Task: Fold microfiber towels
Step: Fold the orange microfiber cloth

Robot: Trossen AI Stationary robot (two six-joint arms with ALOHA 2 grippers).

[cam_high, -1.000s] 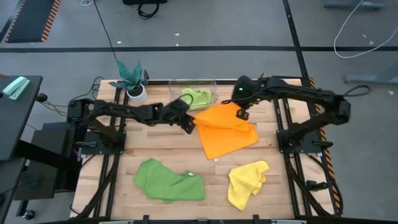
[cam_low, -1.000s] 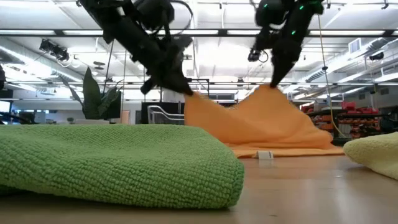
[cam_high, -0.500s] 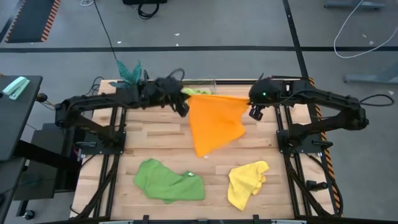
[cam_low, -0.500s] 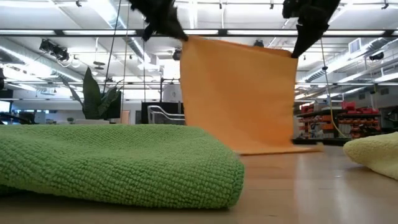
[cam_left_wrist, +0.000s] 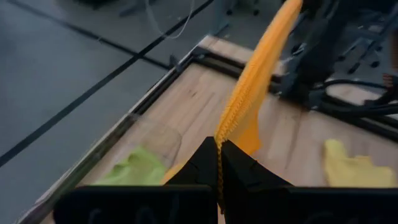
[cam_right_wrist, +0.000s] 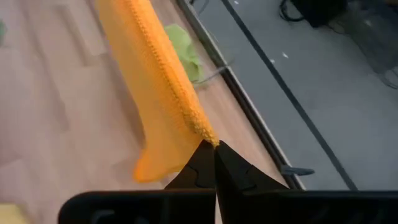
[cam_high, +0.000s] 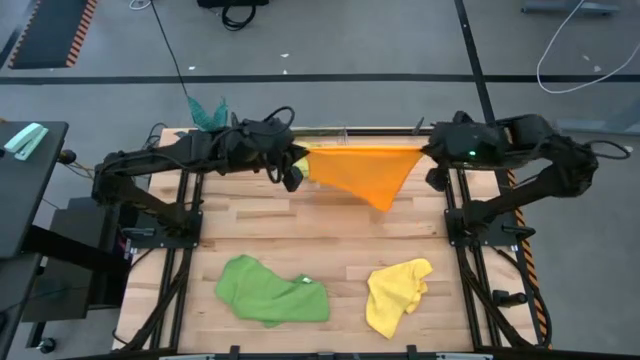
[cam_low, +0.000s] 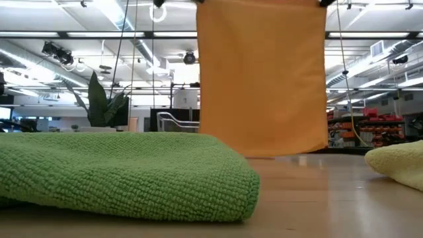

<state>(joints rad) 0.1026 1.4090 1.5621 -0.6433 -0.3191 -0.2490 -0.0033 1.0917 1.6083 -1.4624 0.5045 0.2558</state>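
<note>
Hanging in the air over the far side of the table (cam_high: 250, 230), the orange towel (cam_high: 362, 172) is stretched flat between two arms — held up, I judge, so it drapes square before folding. At left, the left end effector (cam_high: 297, 168) is clamped on one top corner; at right, the right end effector (cam_high: 430, 160) is pinched tight on the other, keeping the top edge taut. From table height the cloth hangs like a curtain, its hem clear of the wood. Nearer the front lie the darker green towel (cam_high: 272, 291) and the yellow towel (cam_high: 397, 293), crumpled; a lime green towel (cam_left_wrist: 134, 169) sits by the far edge — all waiting.
</note>
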